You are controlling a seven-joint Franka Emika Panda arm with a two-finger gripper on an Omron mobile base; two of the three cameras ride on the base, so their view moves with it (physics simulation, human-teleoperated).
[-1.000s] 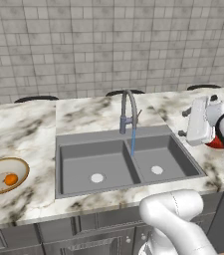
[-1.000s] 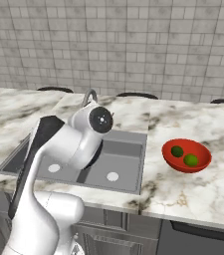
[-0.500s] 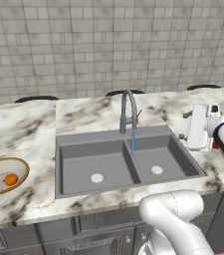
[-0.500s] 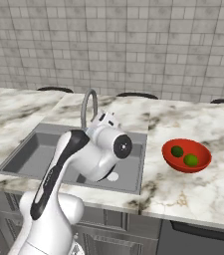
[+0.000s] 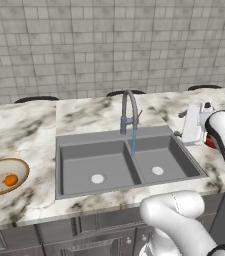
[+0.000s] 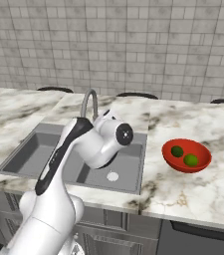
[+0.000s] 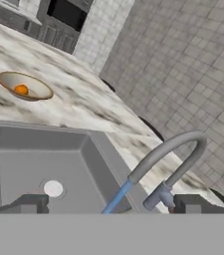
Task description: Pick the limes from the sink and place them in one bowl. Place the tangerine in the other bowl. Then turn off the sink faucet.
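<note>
well, spread end effector (image 7: 108, 203) hovers beside faucet (image 5: 128, 111) over sink's (image 5: 64, 190) right rim.

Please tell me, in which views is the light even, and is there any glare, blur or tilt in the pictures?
Left base view: even, soft light, sharp, faint shading inside the sink. Right base view: a mild sheen on the red bowl, limes clear. Hand view: strongly tilted, tan bowl and faucet sharp, no blur or glare.
</note>
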